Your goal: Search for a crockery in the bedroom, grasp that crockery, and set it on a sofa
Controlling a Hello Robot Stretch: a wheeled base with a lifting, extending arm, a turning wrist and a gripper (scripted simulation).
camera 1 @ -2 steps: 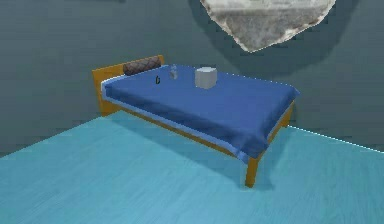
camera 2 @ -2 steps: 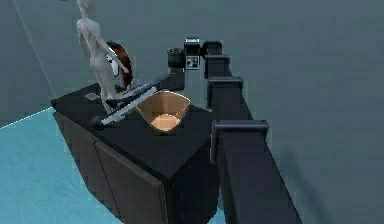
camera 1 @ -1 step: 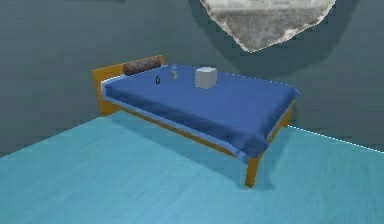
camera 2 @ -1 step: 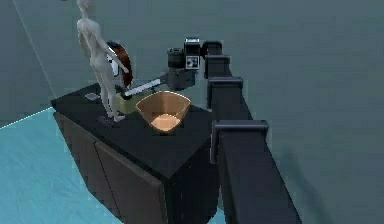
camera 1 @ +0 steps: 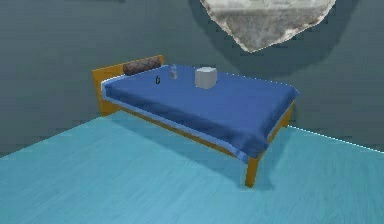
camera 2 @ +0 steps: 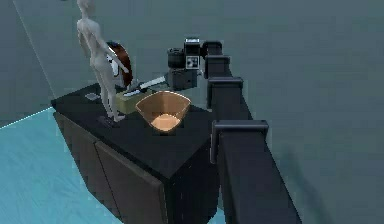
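Bowl on desk, gripper just up-frame of it.
Forward view: bed [camera 1: 200, 105] mid-frame. Arm side view: dark desk [camera 2: 115, 165] lower left, arm [camera 2: 245, 150] rising from bottom right, statue [camera 2: 97, 60] upper left, tan bowl [camera 2: 163, 110] upright at centre. Gripper [camera 2: 160, 80] lies just above the bowl; contact unclear, can't tell if it holds anything.

Light is dim and even in both views. The floor [camera 1: 100, 175] is the brightest area, and the walls [camera 1: 50, 40] are dark. A soft shadow lies under the bed [camera 1: 200, 105]. On the dark cabinet [camera 2: 150, 145], the bowl [camera 2: 163, 108] and the pale statue [camera 2: 97, 55] catch light.
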